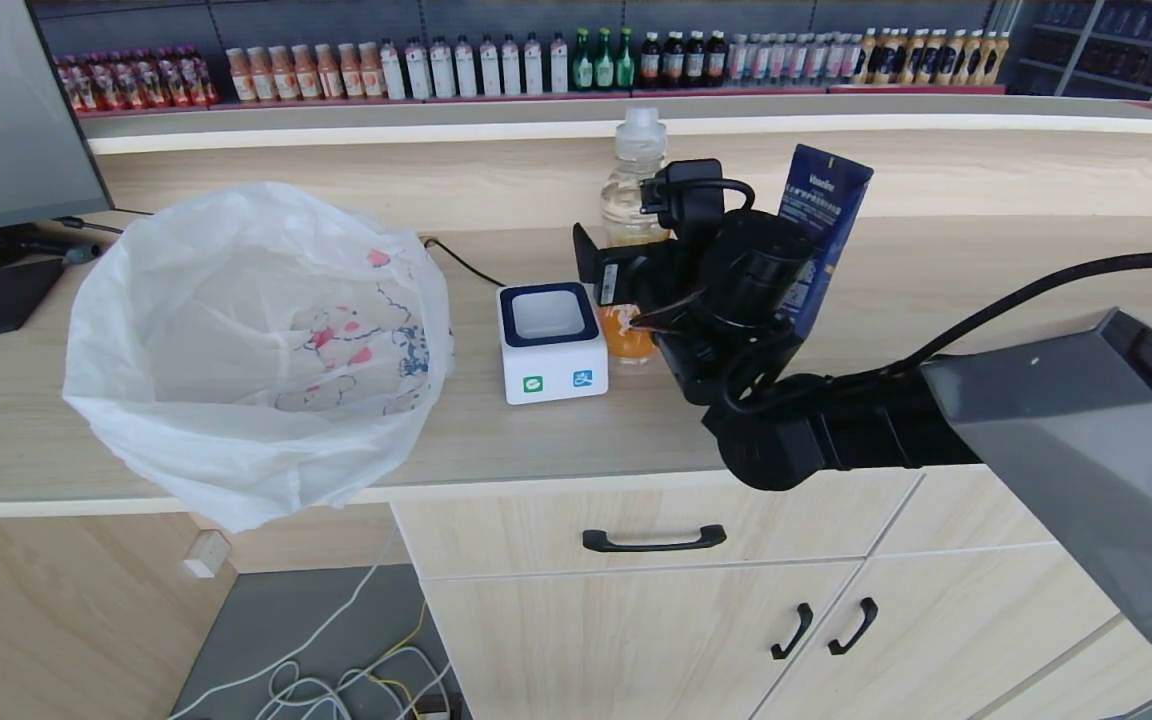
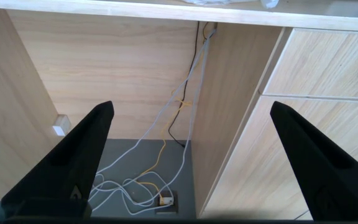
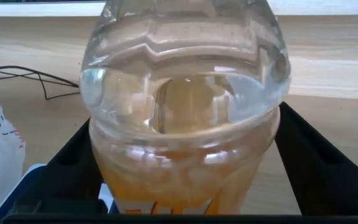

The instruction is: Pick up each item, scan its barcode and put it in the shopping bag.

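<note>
A clear bottle (image 1: 633, 190) with orange drink in its lower part and a white cap stands on the wooden counter (image 1: 936, 290), just right of the white barcode scanner box (image 1: 551, 342). My right gripper (image 1: 626, 290) is around its lower half. Up close, the bottle (image 3: 185, 118) sits between the two black fingers (image 3: 319, 165), which do not yet press on its sides. A dark blue tube (image 1: 822, 225) stands upright behind the right arm. The white shopping bag (image 1: 256, 340) gapes open at the counter's left. My left gripper (image 2: 185, 174) hangs open below the counter, holding nothing.
A monitor (image 1: 6, 110) and a handheld scanner (image 1: 21, 245) sit at the far left. A raised ledge (image 1: 836, 125) runs behind the counter. Drawers with black handles (image 1: 654, 541) lie below. Cables (image 2: 160, 180) trail on the floor in the recess under the counter.
</note>
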### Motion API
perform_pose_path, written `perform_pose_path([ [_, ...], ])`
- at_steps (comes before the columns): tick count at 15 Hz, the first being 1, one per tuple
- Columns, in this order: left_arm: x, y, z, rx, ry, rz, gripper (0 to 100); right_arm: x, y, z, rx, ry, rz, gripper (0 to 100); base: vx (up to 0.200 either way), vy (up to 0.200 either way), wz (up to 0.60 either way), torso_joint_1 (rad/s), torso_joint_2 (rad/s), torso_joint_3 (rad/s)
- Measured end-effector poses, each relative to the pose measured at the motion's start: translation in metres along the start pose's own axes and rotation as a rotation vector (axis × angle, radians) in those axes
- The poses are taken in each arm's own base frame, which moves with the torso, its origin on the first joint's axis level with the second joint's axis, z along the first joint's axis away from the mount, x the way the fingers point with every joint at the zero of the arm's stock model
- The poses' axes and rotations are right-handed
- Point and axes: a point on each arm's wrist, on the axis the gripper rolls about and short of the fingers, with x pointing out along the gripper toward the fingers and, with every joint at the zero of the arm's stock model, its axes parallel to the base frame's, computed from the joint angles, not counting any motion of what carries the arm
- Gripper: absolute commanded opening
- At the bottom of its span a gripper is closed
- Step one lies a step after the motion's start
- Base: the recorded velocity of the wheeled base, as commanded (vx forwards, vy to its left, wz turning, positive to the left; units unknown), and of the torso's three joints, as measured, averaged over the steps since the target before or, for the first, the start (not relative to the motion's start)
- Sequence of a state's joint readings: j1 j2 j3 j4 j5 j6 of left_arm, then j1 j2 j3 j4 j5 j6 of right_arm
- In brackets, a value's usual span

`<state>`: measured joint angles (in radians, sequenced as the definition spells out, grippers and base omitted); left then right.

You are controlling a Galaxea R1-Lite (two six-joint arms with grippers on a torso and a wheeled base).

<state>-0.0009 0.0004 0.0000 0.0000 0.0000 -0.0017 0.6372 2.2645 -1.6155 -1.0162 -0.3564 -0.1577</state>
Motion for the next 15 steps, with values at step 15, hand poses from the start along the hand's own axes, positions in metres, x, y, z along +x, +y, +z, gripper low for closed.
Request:
perform_pose_path([
  [15,0.0,0.0,0.0,0.0,0.0,0.0,100,-0.004,0.0,0.024,0.018,-0.042,0.017,0,0.0,0.0,0.0,0.0,0.0,0.0],
])
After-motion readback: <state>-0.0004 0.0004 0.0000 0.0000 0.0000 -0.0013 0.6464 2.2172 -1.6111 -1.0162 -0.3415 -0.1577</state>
